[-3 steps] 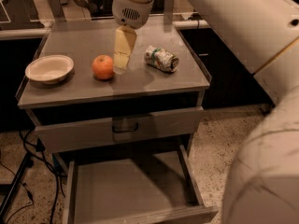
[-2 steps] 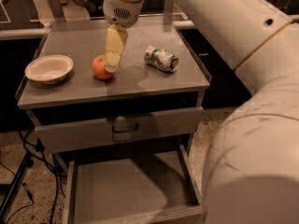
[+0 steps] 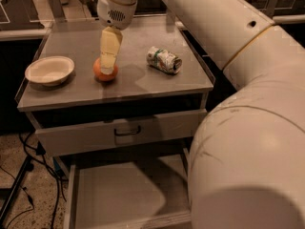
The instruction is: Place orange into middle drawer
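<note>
Gripper [image 3: 108, 61] hangs at a tilt over the orange [image 3: 97, 72], its tip in front of the fruit and hiding the middle. It looks lined up for a top grab. Can't tell whether the gripper is spread or clamped on it. Orange sits on the surface [image 3: 138, 87], between the white bowl [image 3: 49, 70] and the tipped-over can [image 3: 164, 60], apart from both. Orange is round, smooth, bright, smaller than the bowl. Middle drawer [image 3: 124, 194] is pulled open low down, likely so the fruit can go straight in. The handled drawer [image 3: 126, 130] above it is shut.
</note>
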You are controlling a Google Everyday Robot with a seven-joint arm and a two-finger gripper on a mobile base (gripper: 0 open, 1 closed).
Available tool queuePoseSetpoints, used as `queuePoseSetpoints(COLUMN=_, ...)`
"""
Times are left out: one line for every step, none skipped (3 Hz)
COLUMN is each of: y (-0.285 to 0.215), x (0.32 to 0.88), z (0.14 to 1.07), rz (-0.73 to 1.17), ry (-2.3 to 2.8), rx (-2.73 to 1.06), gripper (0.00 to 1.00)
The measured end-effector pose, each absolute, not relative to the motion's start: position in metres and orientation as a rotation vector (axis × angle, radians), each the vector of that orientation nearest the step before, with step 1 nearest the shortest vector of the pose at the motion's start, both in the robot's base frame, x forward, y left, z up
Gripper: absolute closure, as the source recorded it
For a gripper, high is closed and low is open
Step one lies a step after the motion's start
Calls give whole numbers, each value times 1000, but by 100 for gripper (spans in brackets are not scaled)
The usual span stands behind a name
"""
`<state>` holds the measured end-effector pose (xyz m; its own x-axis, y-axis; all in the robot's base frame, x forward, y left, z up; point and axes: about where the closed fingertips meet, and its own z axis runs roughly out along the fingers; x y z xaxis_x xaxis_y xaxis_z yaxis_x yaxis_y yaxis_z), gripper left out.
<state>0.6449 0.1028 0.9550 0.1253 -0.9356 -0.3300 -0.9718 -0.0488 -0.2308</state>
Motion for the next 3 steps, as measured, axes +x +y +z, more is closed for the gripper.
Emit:
queuePoseSetpoints(y=109, x=655, z=939, rz=99, ry=1860, rx=-2036, gripper=0)
queuePoseSetpoints(y=114, x=674, z=924, rz=80, ry=1868, rx=-2061, gripper=0)
queuePoseSetpoints(y=116, x=706, z=909, rz=96, ry=1878, rx=-2061, gripper=0)
